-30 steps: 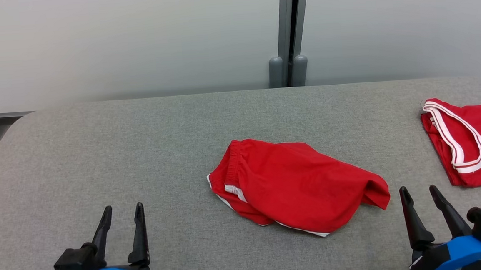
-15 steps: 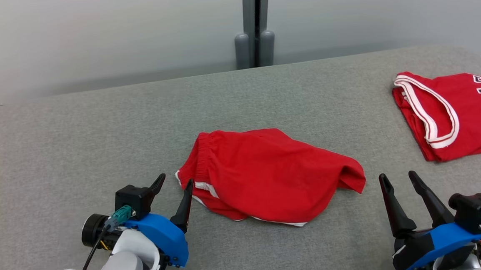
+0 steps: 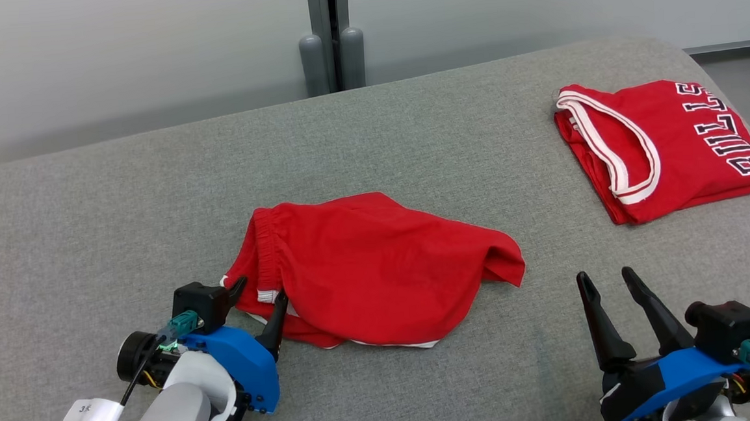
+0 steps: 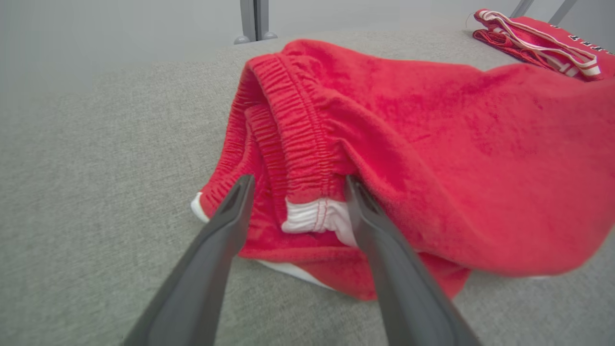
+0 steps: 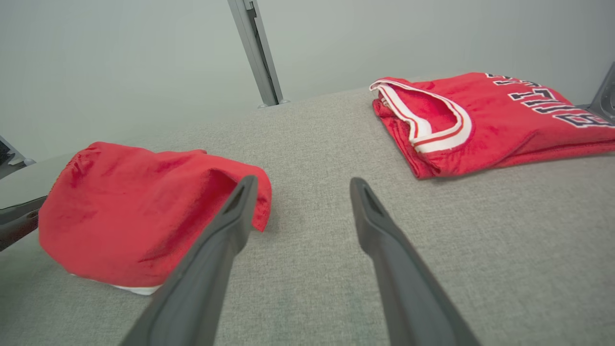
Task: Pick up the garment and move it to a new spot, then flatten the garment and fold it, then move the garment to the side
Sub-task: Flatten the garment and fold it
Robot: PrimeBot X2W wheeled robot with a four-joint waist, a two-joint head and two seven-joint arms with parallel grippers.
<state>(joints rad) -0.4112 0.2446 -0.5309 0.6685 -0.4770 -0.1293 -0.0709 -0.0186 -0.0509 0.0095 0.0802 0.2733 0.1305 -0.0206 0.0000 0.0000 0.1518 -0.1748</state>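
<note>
The garment [image 3: 378, 262] is a pair of red shorts with white trim, lying crumpled at the middle of the grey padded surface [image 3: 120, 200]. My left gripper [image 3: 262, 289] stands open at the shorts' left end, its two fingers on either side of the elastic waistband corner. In the left wrist view the gripper [image 4: 299, 180] has the waistband and a white seam of the garment [image 4: 432, 144] between its open fingers. My right gripper [image 3: 603, 273] is open at the lower right, a short way off the shorts' right end. From the right wrist, the gripper [image 5: 302, 180] holds nothing and the garment [image 5: 134, 206] lies left.
A folded red jersey [image 3: 664, 141] with white trim and lettering lies at the far right of the surface, also seen as the jersey [image 5: 480, 120] from the right wrist. A grey post [image 3: 330, 37] stands behind the surface against a pale wall.
The head camera has turned, shifting the whole picture. My left gripper has reached in from the lower left to the shorts' waistband end and now straddles it. The right gripper stays open.
</note>
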